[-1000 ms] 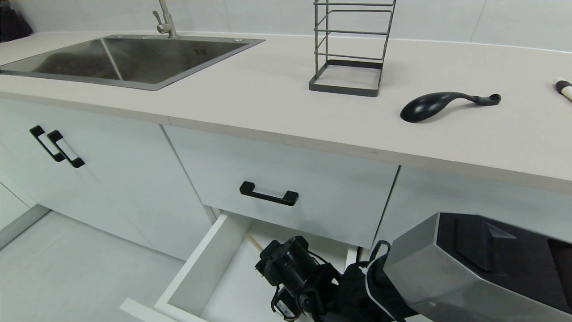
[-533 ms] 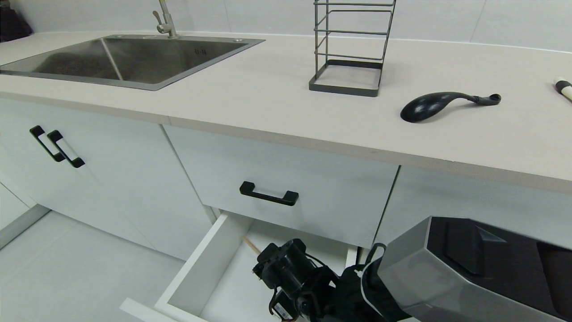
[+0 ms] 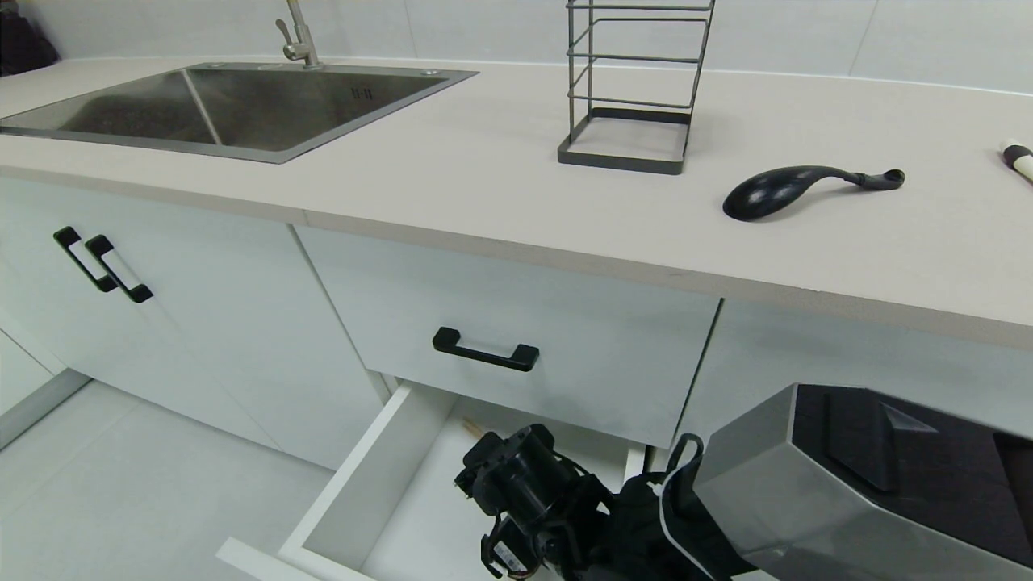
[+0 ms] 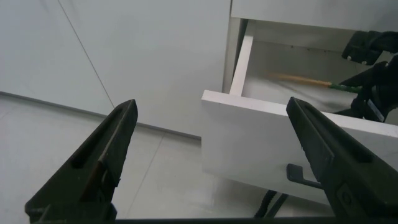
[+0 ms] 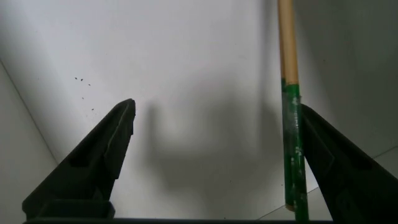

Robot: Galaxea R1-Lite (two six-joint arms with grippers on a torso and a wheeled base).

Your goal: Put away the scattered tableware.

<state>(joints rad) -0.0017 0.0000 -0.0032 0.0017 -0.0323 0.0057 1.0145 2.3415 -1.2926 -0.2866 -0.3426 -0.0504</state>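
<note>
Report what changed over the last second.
The right gripper, open inside the drawer, swayed slightly to the robot's left and back. Less of the chopstick shows beyond it now. The black spoon, the wire rack and the drawer stayed put.

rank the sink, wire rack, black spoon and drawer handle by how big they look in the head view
1. sink, largest
2. wire rack, its top cut off by the picture's edge
3. black spoon
4. drawer handle, smallest
</note>
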